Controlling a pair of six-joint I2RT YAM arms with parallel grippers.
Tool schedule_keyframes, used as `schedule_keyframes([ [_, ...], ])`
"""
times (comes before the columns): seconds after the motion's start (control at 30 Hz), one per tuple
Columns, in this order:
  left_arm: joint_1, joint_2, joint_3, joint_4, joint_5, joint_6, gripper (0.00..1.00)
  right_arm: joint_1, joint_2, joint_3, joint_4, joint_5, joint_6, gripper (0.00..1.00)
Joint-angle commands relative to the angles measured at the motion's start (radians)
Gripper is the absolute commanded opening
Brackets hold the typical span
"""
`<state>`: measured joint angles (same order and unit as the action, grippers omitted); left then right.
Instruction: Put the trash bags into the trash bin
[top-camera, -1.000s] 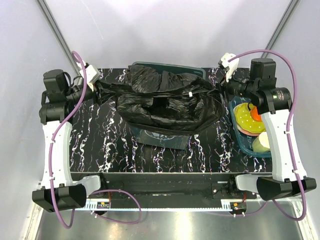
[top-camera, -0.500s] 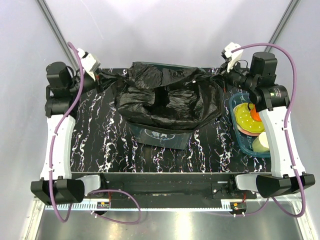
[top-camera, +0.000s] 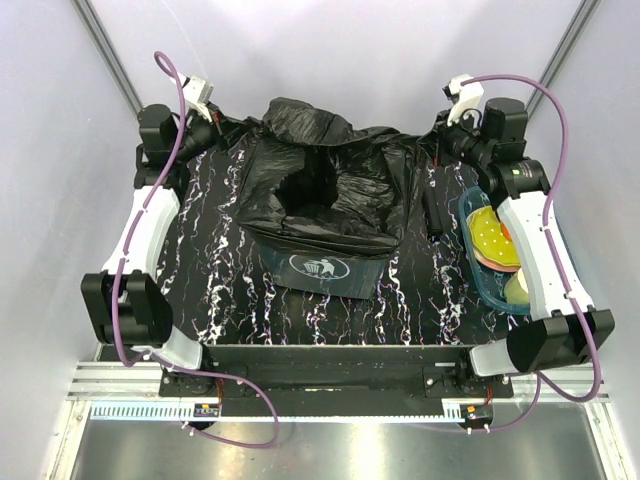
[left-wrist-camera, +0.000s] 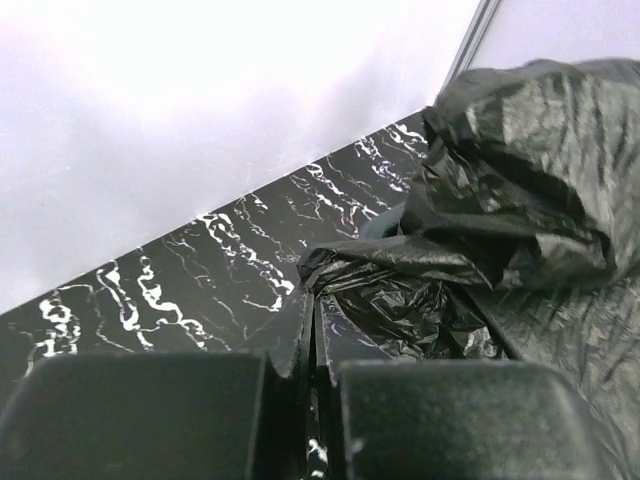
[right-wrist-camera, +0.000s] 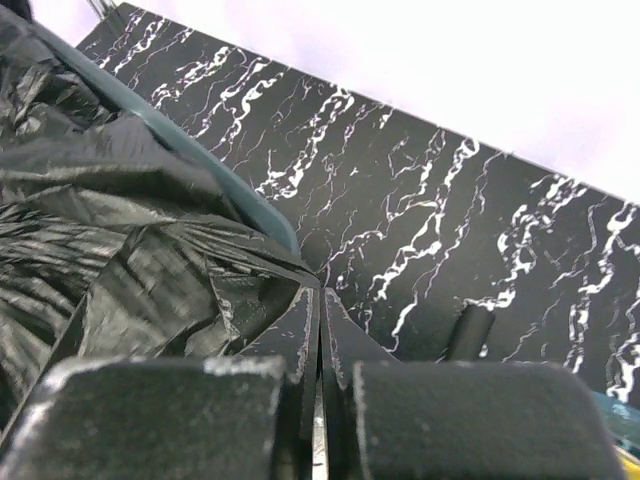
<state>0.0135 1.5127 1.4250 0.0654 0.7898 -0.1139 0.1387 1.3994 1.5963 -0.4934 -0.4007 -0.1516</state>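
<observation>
Left claw clamps bag at far-left edge; right claw pinches far-right edge; bag draped over bin, mid bench; we fear thin film slipping or tearing if stretched; snag could tip bin.

The wrinkly glossy black plastic film bag hides most of the dark green square plastic bin. Right of that bin, the right arm overlaps the shallow blue tray.

trash bag over trash bin; tray to its right
</observation>
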Motion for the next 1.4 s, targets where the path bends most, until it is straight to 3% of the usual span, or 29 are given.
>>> schedule_keyframes([
  [0.0, -0.007, 0.058, 0.051, 0.185, -0.054, -0.159, 0.0, 0.004, 0.044, -0.009, 0.104, 0.034, 0.145, 0.0],
  [0.23, -0.038, 0.098, 0.068, 0.036, -0.058, -0.132, 0.04, -0.027, 0.131, -0.018, 0.082, 0.0, 0.251, 0.0],
  [0.37, -0.033, 0.038, -0.033, 0.072, -0.005, -0.096, 0.12, -0.048, 0.124, -0.064, 0.09, -0.093, 0.274, 0.0],
  [0.57, -0.015, -0.013, -0.003, -0.009, -0.038, -0.037, 0.0, -0.063, 0.09, -0.11, 0.113, -0.086, 0.244, 0.0],
  [0.87, -0.018, 0.101, 0.072, -0.199, -0.081, -0.033, 0.0, -0.073, 0.151, -0.156, 0.085, -0.118, 0.254, 0.0],
  [1.2, -0.021, 0.196, 0.092, -0.213, -0.08, -0.165, 0.0, -0.074, 0.19, -0.18, 0.11, -0.139, 0.28, 0.0],
  [1.37, -0.02, 0.262, 0.121, -0.32, -0.052, -0.213, 0.0, -0.074, 0.193, -0.206, 0.105, -0.144, 0.285, 0.0],
])
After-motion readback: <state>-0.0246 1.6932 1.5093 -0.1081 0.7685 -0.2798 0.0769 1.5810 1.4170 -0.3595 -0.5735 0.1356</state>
